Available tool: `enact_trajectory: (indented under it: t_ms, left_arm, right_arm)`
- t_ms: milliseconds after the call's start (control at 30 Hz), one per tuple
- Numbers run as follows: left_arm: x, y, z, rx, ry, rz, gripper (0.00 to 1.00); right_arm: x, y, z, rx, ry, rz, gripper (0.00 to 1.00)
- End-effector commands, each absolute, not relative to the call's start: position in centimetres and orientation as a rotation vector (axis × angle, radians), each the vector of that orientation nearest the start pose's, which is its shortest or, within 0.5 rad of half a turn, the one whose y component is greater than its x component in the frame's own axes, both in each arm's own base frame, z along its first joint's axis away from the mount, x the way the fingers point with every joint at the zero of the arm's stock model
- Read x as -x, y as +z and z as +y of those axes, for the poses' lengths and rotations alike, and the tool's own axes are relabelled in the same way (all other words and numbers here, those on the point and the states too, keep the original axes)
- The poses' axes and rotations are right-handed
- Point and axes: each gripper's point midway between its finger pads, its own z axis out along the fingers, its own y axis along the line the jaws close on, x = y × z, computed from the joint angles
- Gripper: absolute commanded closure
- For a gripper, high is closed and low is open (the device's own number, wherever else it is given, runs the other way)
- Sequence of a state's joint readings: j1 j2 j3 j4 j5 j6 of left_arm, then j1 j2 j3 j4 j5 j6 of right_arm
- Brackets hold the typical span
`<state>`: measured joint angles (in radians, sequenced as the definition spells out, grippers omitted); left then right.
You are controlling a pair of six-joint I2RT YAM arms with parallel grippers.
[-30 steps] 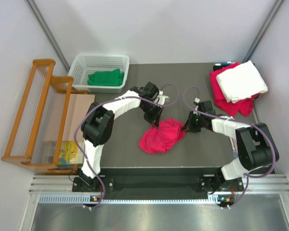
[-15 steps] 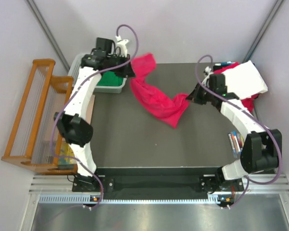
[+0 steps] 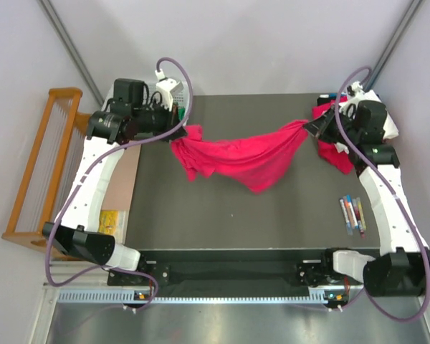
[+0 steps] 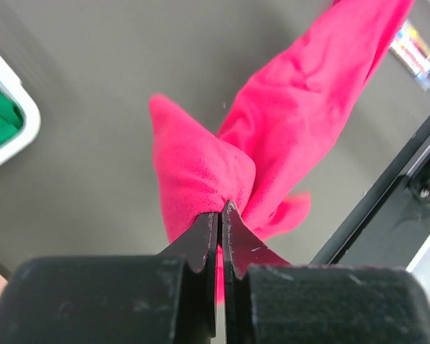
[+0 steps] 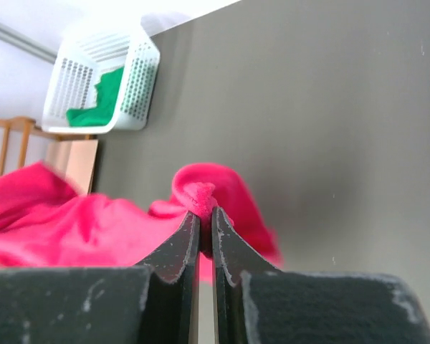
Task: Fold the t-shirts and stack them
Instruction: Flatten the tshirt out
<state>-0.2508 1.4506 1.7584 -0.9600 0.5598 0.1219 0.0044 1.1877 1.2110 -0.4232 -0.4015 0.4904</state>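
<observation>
- We see the left gripper (image 4: 220, 215) with its jaws pressed together on a bunched fold of the crimson-pink t-shirt (image 4: 308, 107); only a thin slit shows between the fingertips.
- The right gripper (image 5: 206, 215) is likewise clamped, pinching a small nub of the same shirt's edge.
- In the top view, the left gripper (image 3: 180, 127) sits at 10 o'clock over the table (image 3: 222, 208) and the right gripper (image 3: 309, 127) at 2 o'clock.
- The crimson-pink t-shirt (image 3: 244, 154) hangs stretched between them and sags toward the centre. We cannot tell whether its lowest fold touches the table.
- Sleeves and collar are lost in the folds, so we cannot tell which part of the shirt each gripper holds.
- The green t-shirt (image 5: 100, 100) lies in the white basket (image 5: 140, 72) at 11 o'clock. In the top view the left arm hides nearly all of both.
- At 2 to 3 o'clock the right arm covers most of a pile; only some pink and white cloth (image 3: 335, 156) shows, and we cannot tell what it is.
- The coloured pens (image 3: 352, 213) lie at 4 o'clock, well apart from the shirt.
- A wooden rack (image 3: 43, 172) stands off the table at 9 o'clock.
</observation>
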Motion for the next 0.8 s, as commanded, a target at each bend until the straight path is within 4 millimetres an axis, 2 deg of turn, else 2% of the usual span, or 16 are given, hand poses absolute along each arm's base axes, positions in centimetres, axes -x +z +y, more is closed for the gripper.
enact_trajectory:
  t_ms: [0, 100, 133, 300, 367, 400, 467, 500, 567, 600, 633, 667, 700, 733, 767]
  left_arm:
    - [-32.2, 31.5, -17.0, -0.758, -0.663, 2.109, 1.0]
    - [-32.2, 31.6, -17.0, -0.756, -0.665, 2.098, 1.0]
    - [-32.3, 31.8, -17.1, -0.755, -0.672, 2.097, 1.0]
    - [-32.8, 32.9, -17.1, -0.736, -0.654, 2.068, 1.0]
    - [-33.8, 33.3, -17.1, -0.708, -0.635, 2.044, 1.0]
    - [-34.5, 33.2, -16.8, -0.672, -0.608, 2.053, 1.0]
    - [-36.6, 32.7, -17.0, -0.648, -0.589, 2.059, 1.0]
    - [-37.6, 32.2, -16.9, -0.622, -0.568, 2.077, 1.0]
    - [-40.4, 31.1, -17.3, -0.599, -0.552, 2.109, 1.0]
    - [-41.5, 30.6, -17.4, -0.583, -0.545, 2.126, 1.0]
    - [-44.1, 30.6, -17.5, -0.563, -0.513, 2.126, 1.0]
    - [-45.3, 30.6, -17.6, -0.549, -0.5, 2.128, 1.0]
    - [-46.0, 30.4, -17.6, -0.533, -0.495, 2.15, 1.0]
    - [-48.0, 31.1, -18.0, -0.523, -0.488, 2.128, 1.0]
    - [-48.3, 31.0, -18.3, -0.523, -0.501, 2.14, 1.0]
  right_arm:
    - [-33.1, 29.8, 9.1, -0.183, 0.719, 2.0, 1.0]
    - [-32.2, 29.3, 8.7, -0.189, 0.687, 2.011, 1.0]
    - [-32.4, 29.5, 7.7, -0.22, 0.667, 2.002, 1.0]
    - [-32.7, 30.8, 7.6, -0.214, 0.668, 1.967, 1.0]
    - [-33.4, 31.4, 7.6, -0.214, 0.669, 1.955, 1.0]
    - [-34.2, 30.8, 7.6, -0.226, 0.674, 1.977, 1.0]
    - [-35.6, 31.6, 7.7, -0.22, 0.691, 1.955, 1.0]
    - [-36.9, 30.7, 7.8, -0.238, 0.703, 1.981, 1.0]
    - [-38.9, 32.1, 7.6, -0.231, 0.709, 1.949, 1.0]
    - [-40.6, 30.9, 7.5, -0.245, 0.711, 1.98, 1.0]
    - [-41.9, 32.7, 7.2, -0.238, 0.702, 1.944, 1.0]
    - [-42.9, 32.7, 7.0, -0.246, 0.697, 1.95, 1.0]
    - [-44.5, 31.5, 6.8, -0.267, 0.704, 1.981, 1.0]
    - [-45.3, 32.7, 6.6, -0.264, 0.706, 1.96, 1.0]
    - [-45.6, 32.7, 6.7, -0.264, 0.725, 1.968, 1.0]
